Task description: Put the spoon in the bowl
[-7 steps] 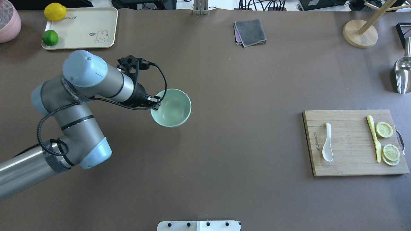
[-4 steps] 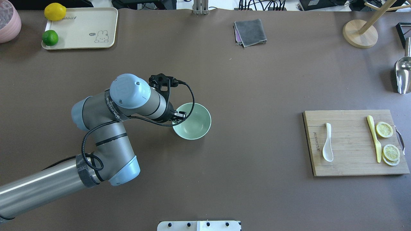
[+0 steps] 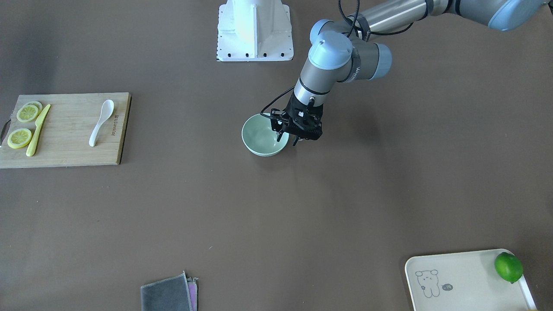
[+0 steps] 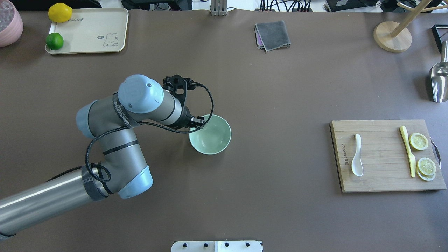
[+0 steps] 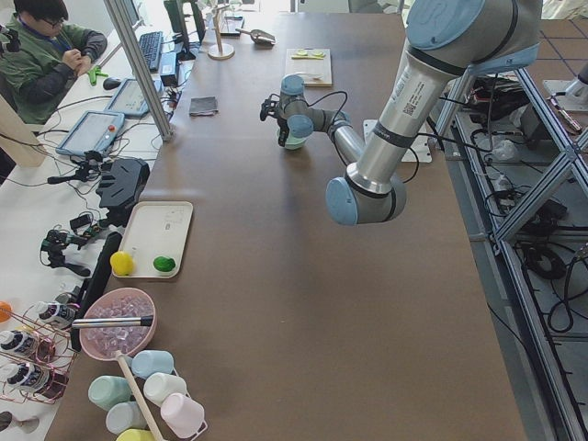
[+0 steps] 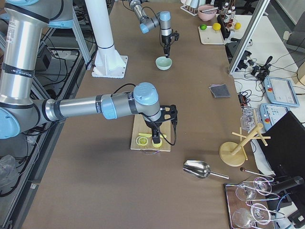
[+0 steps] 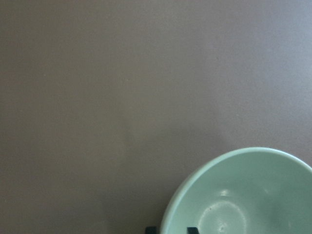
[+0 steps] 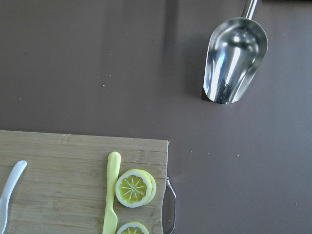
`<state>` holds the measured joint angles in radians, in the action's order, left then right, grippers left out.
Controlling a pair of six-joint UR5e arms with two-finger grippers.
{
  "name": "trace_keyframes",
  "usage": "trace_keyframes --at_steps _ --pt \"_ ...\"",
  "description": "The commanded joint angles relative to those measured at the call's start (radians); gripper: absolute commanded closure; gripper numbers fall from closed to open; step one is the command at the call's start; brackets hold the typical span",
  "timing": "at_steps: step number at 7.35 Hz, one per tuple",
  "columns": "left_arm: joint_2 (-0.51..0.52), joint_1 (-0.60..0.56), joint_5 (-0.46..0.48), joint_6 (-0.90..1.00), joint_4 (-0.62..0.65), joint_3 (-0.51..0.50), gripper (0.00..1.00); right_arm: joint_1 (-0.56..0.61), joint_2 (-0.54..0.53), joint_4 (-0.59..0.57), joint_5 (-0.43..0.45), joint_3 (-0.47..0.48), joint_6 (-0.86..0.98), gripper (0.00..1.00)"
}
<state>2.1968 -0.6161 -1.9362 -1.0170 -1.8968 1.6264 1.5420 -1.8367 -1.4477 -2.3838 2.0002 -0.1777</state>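
Observation:
The pale mint-green bowl [image 4: 212, 136] is near the table's middle, left of centre; it also shows in the front view [image 3: 261, 136]. My left gripper [image 4: 196, 123] is opening at the bowl's near-left rim; in the left wrist view its fingertips [image 7: 192, 229] straddle the rim. The bowl is empty. The white spoon [image 4: 357, 155] lies on the wooden cutting board [image 4: 381, 178] at the right, far from the bowl. My right gripper [image 6: 156, 140] hangs above the board in the exterior right view; I cannot tell whether it is open. The right wrist view shows only the spoon's handle [image 8: 10, 185].
A yellow knife [image 4: 407, 150] and lemon slices [image 4: 419, 141] share the board. A steel scoop [image 4: 439, 82] and a wooden stand [image 4: 392, 36] are at the far right. A grey cloth [image 4: 272, 35] lies at the back, a tray [image 4: 94, 31] with a lime and lemon at back left.
My left arm carried the bowl to the right and toward the robot's side over the first half second; since then the bowl has hardly moved. The spoon has not moved.

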Motion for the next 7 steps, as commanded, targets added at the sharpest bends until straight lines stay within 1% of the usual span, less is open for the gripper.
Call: trace_keyframes --at_steps 1,2,3,4,5,6,7 --pt "-0.087 -0.239 -0.198 0.273 0.21 0.151 0.01 -0.061 0.002 0.089 0.008 0.003 -0.186 0.01" --pt "-0.157 -0.389 -0.304 0.478 0.249 0.168 0.01 -0.119 -0.004 0.158 0.023 0.003 -0.301 0.01" --pt "-0.245 -0.518 -0.36 0.678 0.263 0.161 0.01 -0.184 -0.006 0.217 0.056 0.003 -0.397 0.01" --pt "-0.314 -0.61 -0.363 0.85 0.263 0.138 0.01 -0.256 -0.006 0.266 0.099 0.003 -0.499 0.01" --pt "-0.348 -0.673 -0.365 0.956 0.263 0.118 0.01 -0.348 -0.007 0.333 0.154 0.003 -0.625 0.01" --pt "-0.365 -0.686 -0.365 0.994 0.263 0.107 0.01 -0.456 -0.007 0.39 0.231 0.003 -0.769 0.02" --pt "-0.391 -0.686 -0.365 0.996 0.249 0.102 0.01 -0.584 -0.004 0.436 0.347 0.003 -0.907 0.02"
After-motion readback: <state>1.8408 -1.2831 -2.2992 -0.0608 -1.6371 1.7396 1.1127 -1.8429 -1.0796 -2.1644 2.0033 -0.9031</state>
